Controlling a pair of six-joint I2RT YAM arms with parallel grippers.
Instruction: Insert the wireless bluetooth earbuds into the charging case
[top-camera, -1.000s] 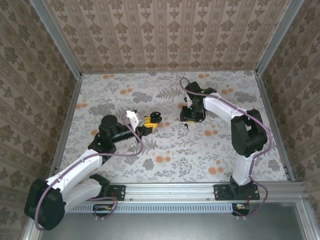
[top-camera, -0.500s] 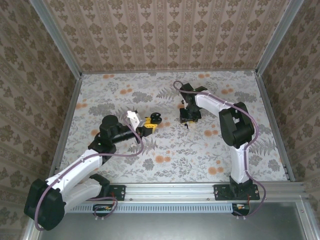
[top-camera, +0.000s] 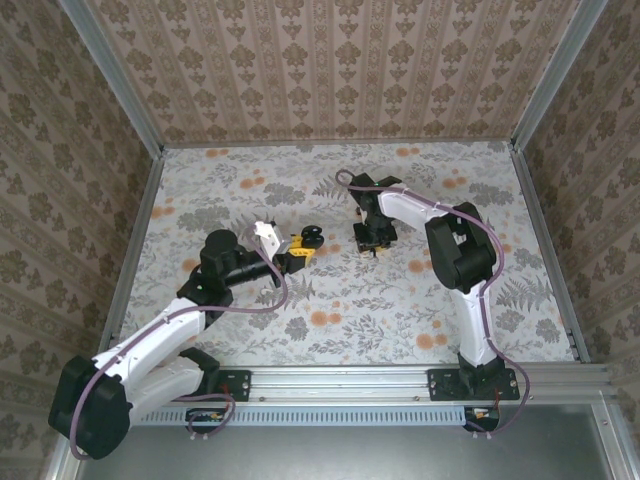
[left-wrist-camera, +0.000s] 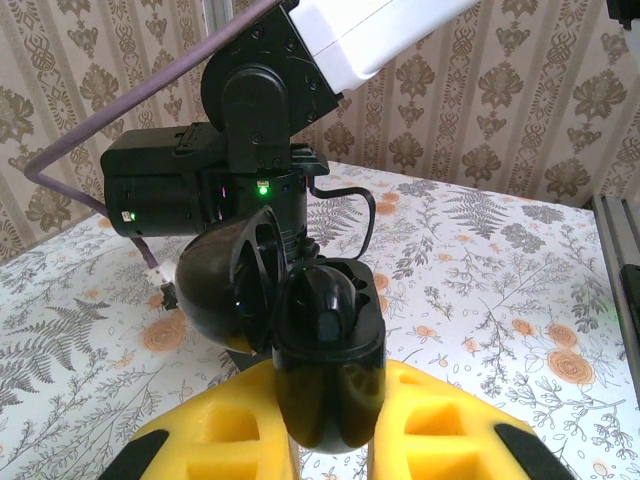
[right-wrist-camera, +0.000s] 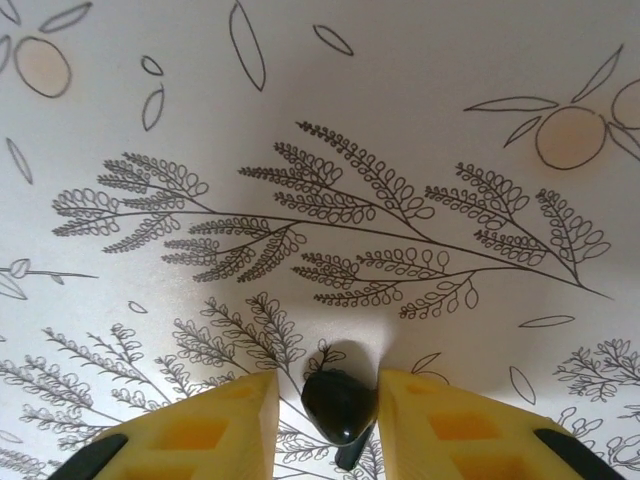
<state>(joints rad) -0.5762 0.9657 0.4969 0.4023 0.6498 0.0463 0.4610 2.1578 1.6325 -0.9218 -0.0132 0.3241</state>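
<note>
My left gripper (top-camera: 300, 243) is shut on the charging case (left-wrist-camera: 325, 370), a glossy black case clamped between the yellow fingers (left-wrist-camera: 215, 445). The case's lid (left-wrist-camera: 215, 290) hangs open to the left, and a rounded black earbud (left-wrist-camera: 325, 315) seems to sit in its top. The charging case (top-camera: 313, 237) is held left of the table's middle. My right gripper (top-camera: 372, 240) points down at the table. Its yellow fingers (right-wrist-camera: 200, 435) stand open on either side of the other earbud (right-wrist-camera: 338, 402), which lies on the cloth with a small gap on each side.
The table (top-camera: 330, 300) carries a floral cloth, with patterned walls and metal rails around it. The right arm's black wrist (left-wrist-camera: 200, 180) hangs just beyond the held case, with its cable (top-camera: 350, 180) looping behind it.
The right arm's forearm has swung left and its gripper has come down, over the earbud. The left arm and case have stayed put.
</note>
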